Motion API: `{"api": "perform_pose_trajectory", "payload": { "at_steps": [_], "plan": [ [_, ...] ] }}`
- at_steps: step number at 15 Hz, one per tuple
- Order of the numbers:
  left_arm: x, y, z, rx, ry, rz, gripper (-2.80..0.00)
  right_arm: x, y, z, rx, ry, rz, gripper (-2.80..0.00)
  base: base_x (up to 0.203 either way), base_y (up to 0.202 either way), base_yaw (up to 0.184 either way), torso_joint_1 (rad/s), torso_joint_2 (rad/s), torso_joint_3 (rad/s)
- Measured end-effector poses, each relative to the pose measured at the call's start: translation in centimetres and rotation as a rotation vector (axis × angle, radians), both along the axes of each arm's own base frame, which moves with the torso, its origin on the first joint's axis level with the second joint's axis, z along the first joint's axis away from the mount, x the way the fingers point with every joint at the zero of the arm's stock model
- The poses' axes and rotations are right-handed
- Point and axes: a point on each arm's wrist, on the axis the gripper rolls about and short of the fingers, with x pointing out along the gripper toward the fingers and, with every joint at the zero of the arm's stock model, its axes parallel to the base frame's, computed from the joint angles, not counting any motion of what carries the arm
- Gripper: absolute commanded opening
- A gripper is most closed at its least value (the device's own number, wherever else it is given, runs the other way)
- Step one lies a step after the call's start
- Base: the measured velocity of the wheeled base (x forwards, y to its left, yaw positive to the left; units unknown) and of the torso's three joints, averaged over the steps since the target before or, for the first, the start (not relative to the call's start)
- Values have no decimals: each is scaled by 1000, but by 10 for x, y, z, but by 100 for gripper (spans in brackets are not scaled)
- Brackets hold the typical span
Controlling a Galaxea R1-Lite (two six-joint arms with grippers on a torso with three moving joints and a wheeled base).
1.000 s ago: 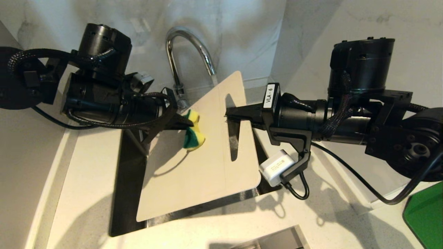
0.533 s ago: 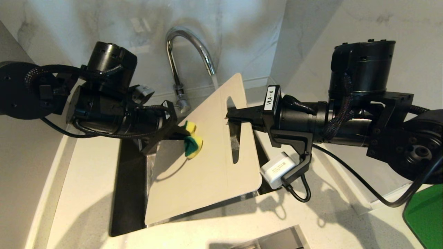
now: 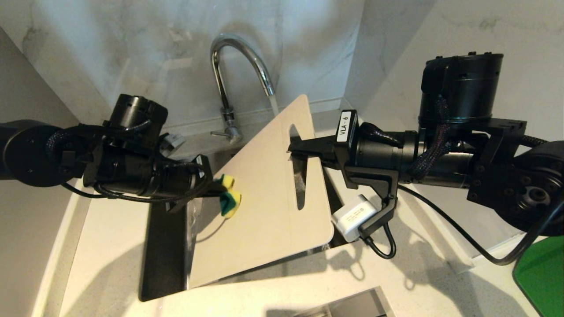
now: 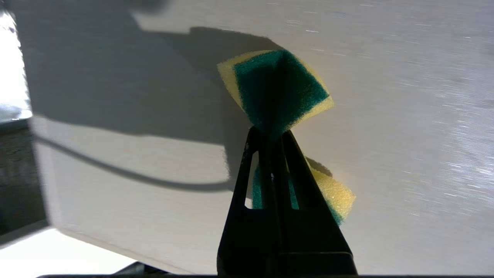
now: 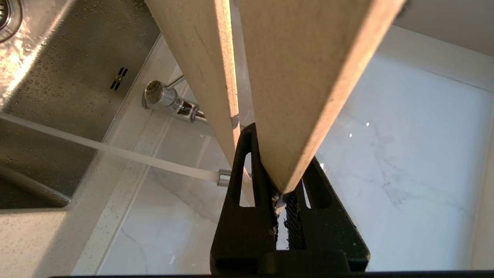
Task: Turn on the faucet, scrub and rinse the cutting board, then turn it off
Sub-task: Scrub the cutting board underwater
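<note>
The cream-white cutting board (image 3: 264, 211) leans tilted over the sink, its handle slot (image 3: 297, 176) toward the right. My right gripper (image 3: 293, 149) is shut on the board's strip beside the slot; in the right wrist view the board (image 5: 301, 77) sits clamped in that gripper (image 5: 279, 170). My left gripper (image 3: 220, 190) is shut on a green-and-yellow sponge (image 3: 229, 201), which rests against the board's left part; the left wrist view shows the sponge (image 4: 278, 88) pinched in that gripper (image 4: 272, 133) against the board (image 4: 386, 116). The chrome faucet (image 3: 238, 66) arches behind, with water (image 3: 273, 103) running from its spout and its lever (image 3: 218, 133) at the base.
The dark steel sink (image 3: 165, 246) lies under the board, with its basin wall (image 5: 69, 77) wet in the right wrist view. White countertop (image 3: 110, 229) surrounds it, marble walls stand behind, and a green object (image 3: 542, 273) sits at the far right edge.
My left gripper has slid the sponge down and to the left across the board, toward its left edge. The board has tilted up a little steeper. The right gripper has held still.
</note>
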Motion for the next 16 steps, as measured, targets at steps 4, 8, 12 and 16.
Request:
{"api": "perform_pose_trajectory", "payload": {
  "at_steps": [4,8,12,16],
  "plan": [
    [4,20,-27,26,9,37,-280,0,0,0,0,1,0,-280,0,0,0,0,0,0],
    [9,51,-44,25,53,59,-280,-1,-1,-2,8,18,-2,-280,0,0,0,0,0,0],
    [11,81,-61,35,99,83,-280,-2,-1,-3,38,15,-4,-280,0,0,0,0,0,0],
    [10,92,-60,25,102,104,-280,-3,-2,-3,40,14,-6,-280,0,0,0,0,0,0]
  ]
}}
